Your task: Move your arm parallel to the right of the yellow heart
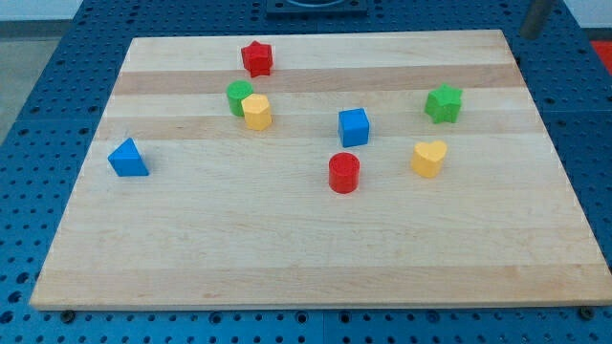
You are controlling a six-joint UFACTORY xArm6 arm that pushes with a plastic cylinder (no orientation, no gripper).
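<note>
Wooden surface (316, 258) fills most of the view, sitting on a blue perforated base (38, 57). Eight blocks are on it, all in the upper half.

Arm: only a blurred dark rod (537, 17) shows at the view's top right corner, off the board. My tip is in view, up and to the right of the green star. There's no hand on this rig, just the rod, so nothing is open, closed or held.

Blocks:
- green star (444, 103), view's right, above the target
- yellow heart (429, 158), the task's block, right of centre, standing free
- blue cube (354, 127), left of the heart and slightly higher
- red cylinder (343, 173), left of the heart and slightly lower
- blue triangle (127, 158), far left, alone
- yellow block (256, 112), shape looks hexagonal, touching the green block (237, 96) behind it
- red star (256, 58), near the top edge

Step in hand, my read: the approach is under way, rod is still off the board.

Next move calls for bringing the tip down onto the bare wood to the view's right of the heart, level with it. That patch is open. Coming in from the top right, the path passes near the green star; keep right of it and stop short of the heart so nothing gets nudged.
</note>
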